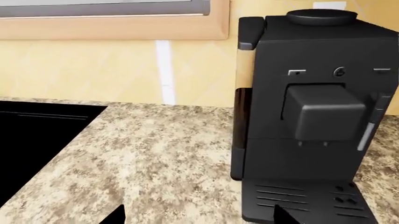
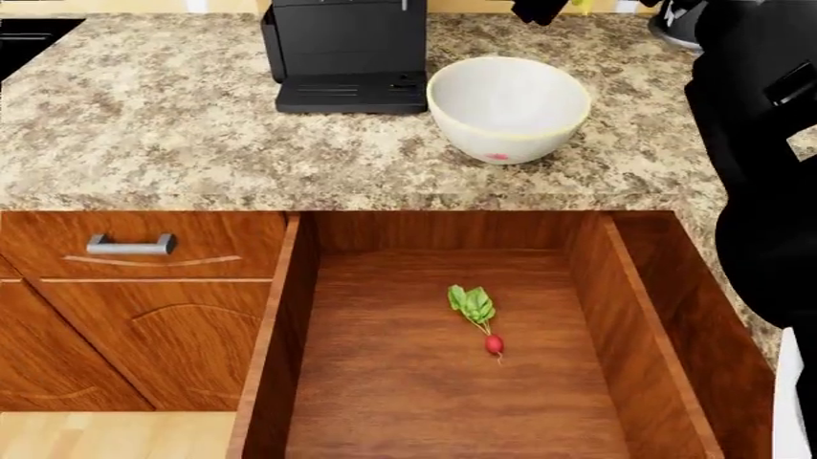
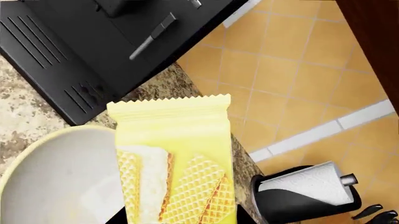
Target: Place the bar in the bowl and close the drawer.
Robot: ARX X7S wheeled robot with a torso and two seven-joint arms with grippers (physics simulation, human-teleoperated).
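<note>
The bar [image 3: 174,154], a pale yellow wrapper printed with a wafer, is pinched at its lower end by my right gripper [image 3: 179,220], which is shut on it. It hangs over the far rim of the white bowl [image 3: 56,177]. The head view shows that bowl [image 2: 508,107] on the counter with a pink-red mark on its side, and my right gripper [image 2: 541,10] above and behind it. The reddish-brown drawer [image 2: 275,335] stands wide open below the counter. My left gripper [image 1: 203,220] is open over bare counter, with nothing between its fingers.
A black coffee machine [image 2: 344,53] stands left of the bowl, close to my left gripper. A red radish [image 2: 493,342] with green leaves lies on the drawer floor. A paper towel holder [image 3: 305,186] stands behind the bowl. A black sink [image 1: 31,135] lies at the far left. A closed drawer front with a silver handle [image 2: 132,245] is left of the open drawer.
</note>
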